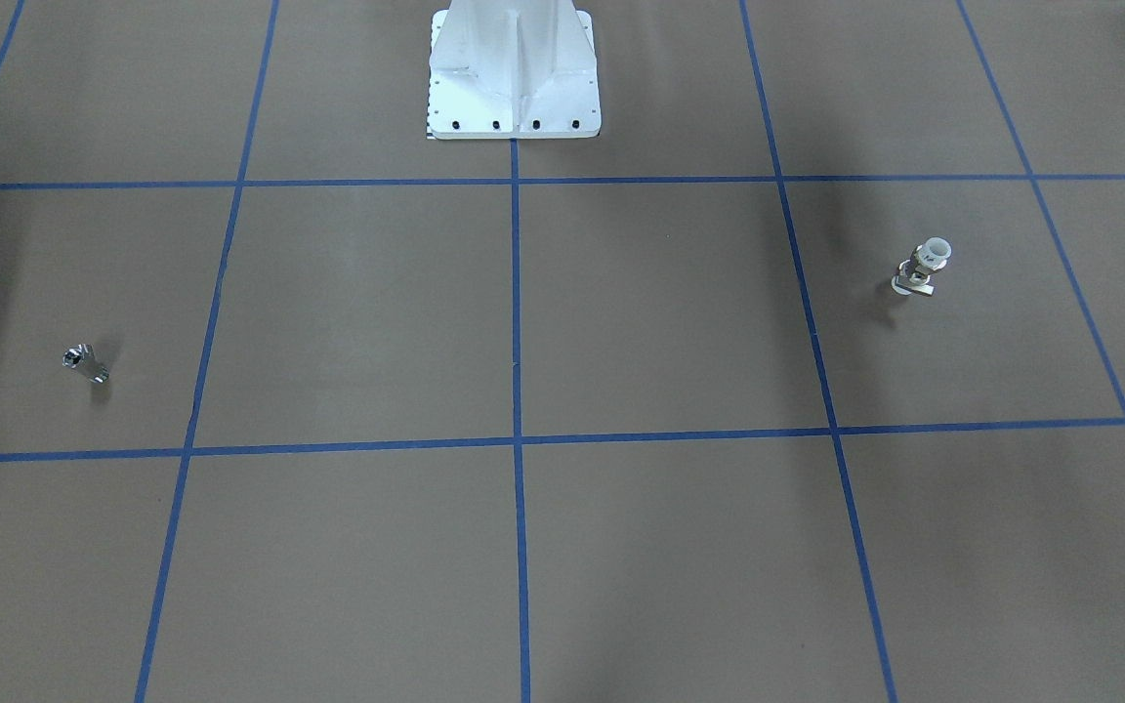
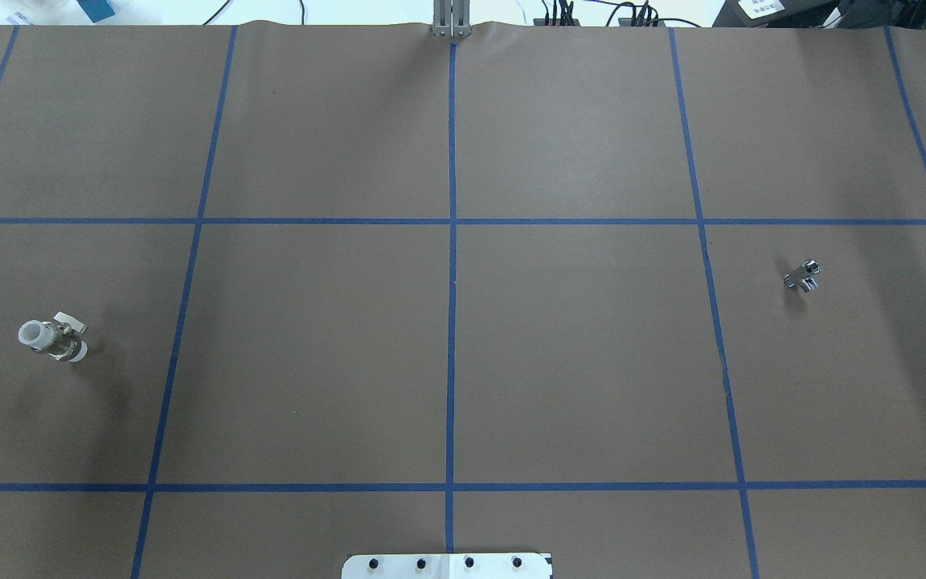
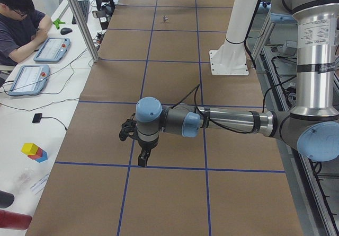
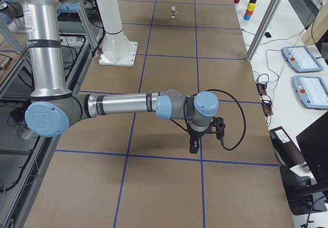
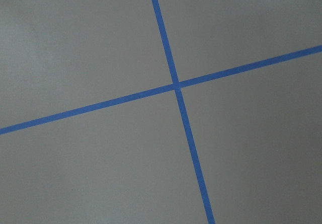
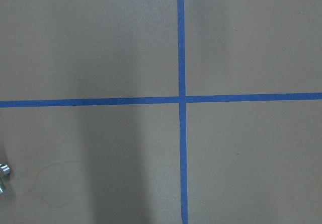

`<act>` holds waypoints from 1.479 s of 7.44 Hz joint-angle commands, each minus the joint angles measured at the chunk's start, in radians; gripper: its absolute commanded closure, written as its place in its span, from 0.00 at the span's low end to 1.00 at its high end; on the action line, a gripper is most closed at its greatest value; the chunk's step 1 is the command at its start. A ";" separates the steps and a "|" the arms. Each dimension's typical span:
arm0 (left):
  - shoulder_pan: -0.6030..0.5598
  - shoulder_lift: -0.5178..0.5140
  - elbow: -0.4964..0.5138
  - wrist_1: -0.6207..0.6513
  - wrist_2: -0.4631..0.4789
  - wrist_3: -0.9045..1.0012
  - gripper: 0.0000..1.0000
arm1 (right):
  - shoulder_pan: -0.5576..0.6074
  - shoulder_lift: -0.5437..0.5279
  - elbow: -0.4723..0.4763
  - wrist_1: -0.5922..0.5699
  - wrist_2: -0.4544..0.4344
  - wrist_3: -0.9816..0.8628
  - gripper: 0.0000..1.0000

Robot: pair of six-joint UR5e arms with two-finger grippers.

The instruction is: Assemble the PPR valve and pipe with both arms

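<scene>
Brown paper over the table (image 1: 660,312), marked into squares by blue tape (image 1: 516,293). At the robot's edge, on the centre line, a white pedestal (image 1: 514,78).

On the robot's left side, in the middle row, second square out from the centre line, the PPR valve (image 2: 53,339): upright on one white end, flat white tab out at the side, white ring uppermost, metal body between (small and far in the right-side view, beyond the pedestal). On the robot's right side, in the same middle row, the pipe (image 2: 802,277): all chrome, wider at one end, resting on the paper, too small to judge how tilted. Well apart from each other, on opposite sides of the centre line, and touched by neither gripper.

Near in the left-side view, the left arm (image 3: 228,122), stretched level across the table, with the left gripper (image 3: 143,160) pointed straight down well above the paper. Seen only from the side, so cannot tell whether the fingers are spread or closed.

Near in the right-side view, the right arm (image 4: 128,105), posed likewise, with the right gripper (image 4: 193,146) hanging down well above the paper and a black cable (image 4: 238,130) looped beside it. Again cannot tell whether parted or pressed together.

Both wrist views mostly bare paper and a crossing of tape lines. At a side bench in the left-side view, a seated person (image 3: 21,21).
</scene>
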 commanded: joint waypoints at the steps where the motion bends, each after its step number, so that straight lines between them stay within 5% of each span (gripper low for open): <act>1: -0.002 0.000 -0.005 0.000 0.001 -0.001 0.00 | 0.000 0.001 0.002 0.001 0.002 0.002 0.00; 8: 0.006 0.002 0.003 -0.006 0.001 -0.007 0.00 | 0.002 -0.005 0.028 0.001 0.003 -0.004 0.00; 11: 0.027 -0.040 -0.144 0.000 -0.002 -0.197 0.00 | 0.002 0.023 0.028 0.001 0.006 -0.006 0.00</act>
